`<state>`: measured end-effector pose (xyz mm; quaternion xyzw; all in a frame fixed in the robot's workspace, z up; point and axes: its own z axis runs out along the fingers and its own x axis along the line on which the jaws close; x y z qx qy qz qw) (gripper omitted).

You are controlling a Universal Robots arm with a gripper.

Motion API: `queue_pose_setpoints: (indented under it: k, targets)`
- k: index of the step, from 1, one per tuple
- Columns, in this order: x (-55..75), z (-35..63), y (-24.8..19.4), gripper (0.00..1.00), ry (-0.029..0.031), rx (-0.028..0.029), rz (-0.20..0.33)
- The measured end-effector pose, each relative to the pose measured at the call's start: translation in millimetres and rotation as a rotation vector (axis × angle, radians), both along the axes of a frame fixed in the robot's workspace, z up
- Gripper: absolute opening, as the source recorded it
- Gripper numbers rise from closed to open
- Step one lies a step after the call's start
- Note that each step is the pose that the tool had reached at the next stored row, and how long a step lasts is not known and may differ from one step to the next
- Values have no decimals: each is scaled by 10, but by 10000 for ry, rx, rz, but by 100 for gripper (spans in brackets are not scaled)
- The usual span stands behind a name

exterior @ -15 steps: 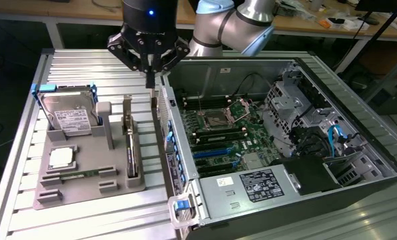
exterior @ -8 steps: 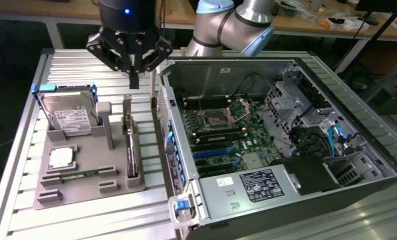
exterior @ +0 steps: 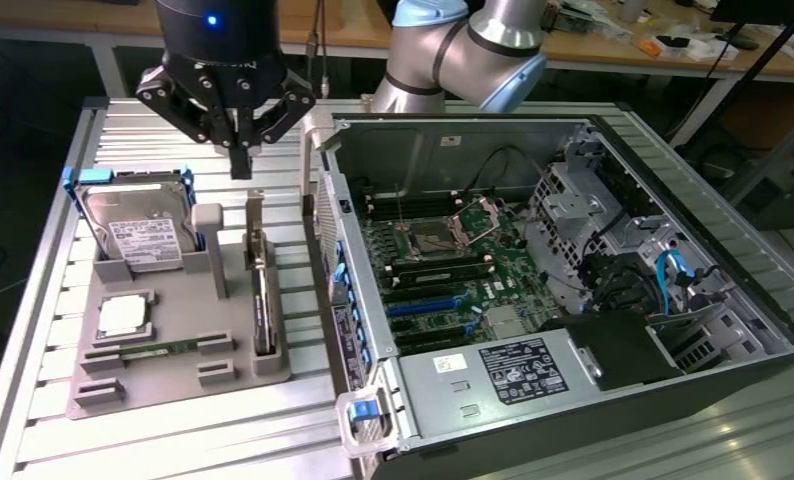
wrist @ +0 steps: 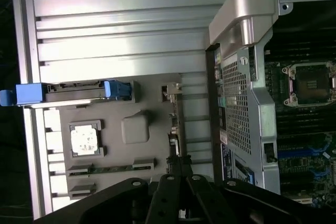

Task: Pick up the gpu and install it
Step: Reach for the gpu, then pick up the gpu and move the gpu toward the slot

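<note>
The gripper (exterior: 241, 168) is black, with a blue indicator light on its body. The arm (exterior: 484, 40) is silver-grey with pale blue joint caps. The gpu (exterior: 261, 300) is black with a silvery metal edge. The tray (exterior: 170, 385) is plain matte grey. The hard drive (exterior: 137, 235) is silver with a white printed label, and its frame (exterior: 73, 190) is blue. The memory stick (exterior: 150, 351) is green. The motherboard (exterior: 484, 265) is dark green with blue slots (exterior: 431, 305). The table (exterior: 170, 440) is silver with parallel ribs.
</note>
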<state>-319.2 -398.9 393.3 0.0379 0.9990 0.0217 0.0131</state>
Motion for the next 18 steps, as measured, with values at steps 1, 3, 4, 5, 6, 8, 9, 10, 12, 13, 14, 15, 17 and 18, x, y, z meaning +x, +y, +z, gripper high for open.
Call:
queue_pose_setpoints:
  k: [1, 3, 4, 5, 6, 8, 9, 10, 12, 13, 14, 15, 17, 18]
  targets:
    - [-15, 0, 0, 11, 0, 0, 1]
    - [-20, 0, 0, 11, 0, 0, 1]
    - [-20, 0, 0, 11, 0, 0, 2]
    - [-20, 0, 0, 11, 0, 0, 1]
    - [-21, 0, 0, 11, 0, 1, 1]
    - [-21, 0, 0, 11, 0, 1, 1]
    - [-21, 0, 0, 11, 0, 0, 0]
    - [-21, 0, 0, 11, 0, 0, 1]
    - [-21, 0, 0, 11, 0, 0, 1]
    - [-21, 0, 0, 11, 0, 0, 1]
    - [-21, 0, 0, 11, 0, 1, 1]
    - [-21, 0, 0, 11, 0, 1, 1]
    - [-21, 0, 0, 24, 0, 1, 1]
    - [-21, 0, 0, 30, 0, 0, 1]
